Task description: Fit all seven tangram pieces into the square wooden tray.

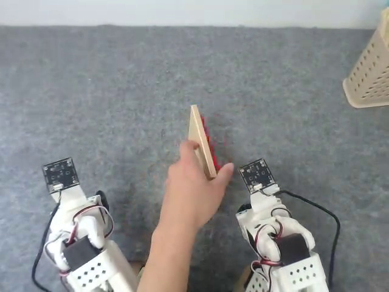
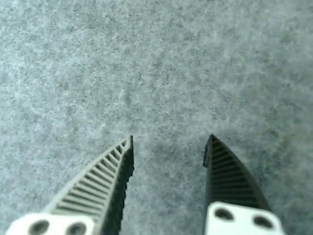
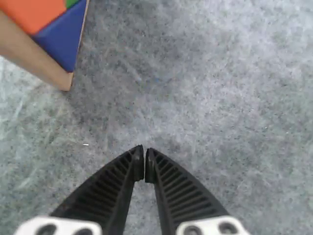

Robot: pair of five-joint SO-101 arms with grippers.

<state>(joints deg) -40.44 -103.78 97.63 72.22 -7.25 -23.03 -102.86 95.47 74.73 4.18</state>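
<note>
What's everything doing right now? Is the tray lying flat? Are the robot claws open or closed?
wooden tray: tipped up on its edge, not flat
hand: a person's, gripping the tray's near end
tangram pieces: orange, blue and green ones sitting in the tray
left gripper: open, empty, over bare carpet
right gripper: shut, empty, near the tray's corner
basket: standing upright at the edge

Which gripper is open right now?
The left gripper: its jaws stand well apart over the grey carpet. The right gripper has its jaws closed together, holding nothing.
</note>
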